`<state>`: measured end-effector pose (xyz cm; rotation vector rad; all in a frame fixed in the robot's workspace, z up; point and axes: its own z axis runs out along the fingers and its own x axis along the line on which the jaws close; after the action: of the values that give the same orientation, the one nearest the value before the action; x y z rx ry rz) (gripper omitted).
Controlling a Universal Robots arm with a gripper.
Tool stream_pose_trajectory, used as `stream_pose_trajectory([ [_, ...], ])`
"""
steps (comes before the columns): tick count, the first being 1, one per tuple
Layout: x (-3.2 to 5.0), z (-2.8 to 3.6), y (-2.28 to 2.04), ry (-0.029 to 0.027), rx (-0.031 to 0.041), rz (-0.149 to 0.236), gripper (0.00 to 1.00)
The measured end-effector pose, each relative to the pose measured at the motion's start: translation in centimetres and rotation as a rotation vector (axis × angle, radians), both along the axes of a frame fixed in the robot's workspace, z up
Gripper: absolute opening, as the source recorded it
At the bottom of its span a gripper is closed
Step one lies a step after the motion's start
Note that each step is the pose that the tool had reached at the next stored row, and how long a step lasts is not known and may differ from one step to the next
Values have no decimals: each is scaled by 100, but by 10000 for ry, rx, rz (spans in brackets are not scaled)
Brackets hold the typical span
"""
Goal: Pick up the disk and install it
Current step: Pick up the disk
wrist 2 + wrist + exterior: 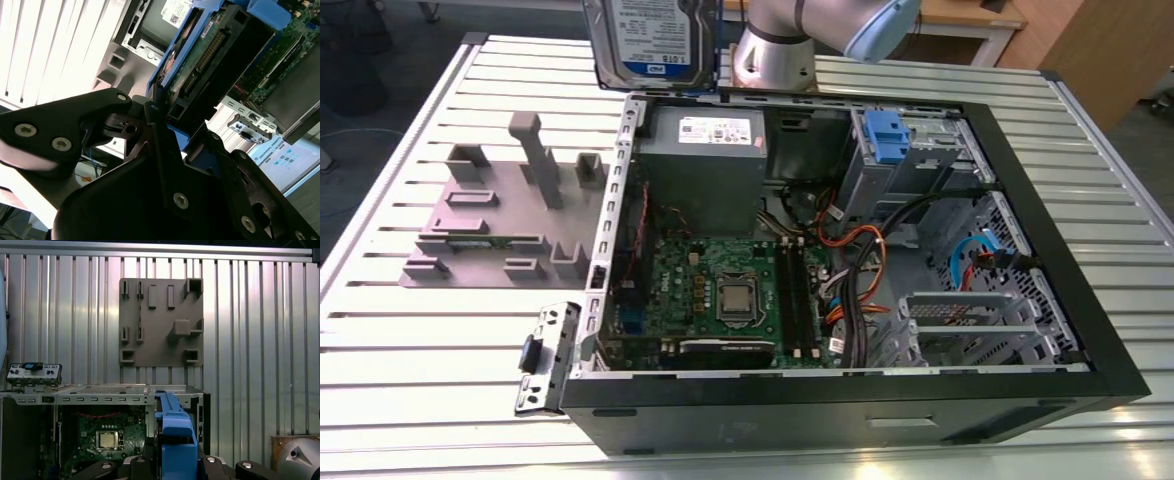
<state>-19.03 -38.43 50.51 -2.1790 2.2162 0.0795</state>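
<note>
The disk [654, 40] hangs upright in the air over the back edge of the open computer case [1067, 300], its white-and-blue label facing the exterior camera. Behind it is the arm's base. In both wrist views my gripper [167, 125] [175, 460] is shut on the disk's blue bracket [155, 92] [177, 437], black fingers [100, 120] on either side of it. The disk's underside with its circuit board and connector [210, 50] shows in the second wrist view. Below it lie the case and its motherboard [107, 437].
Inside the case are a grey power-supply box [707, 150], a drive cage with a blue latch [887, 135], the motherboard [720, 290] and loose cables [854, 250]. A grey fixture plate [507, 215] [160, 322] lies at the exterior view's left on the slatted table [400, 330], a small metal bracket [547, 355] near it.
</note>
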Motion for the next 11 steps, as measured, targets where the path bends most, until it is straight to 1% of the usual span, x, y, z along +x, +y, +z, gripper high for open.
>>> stream_pose_trajectory([
  [11,34,-1,0,-1,0,0,36],
])
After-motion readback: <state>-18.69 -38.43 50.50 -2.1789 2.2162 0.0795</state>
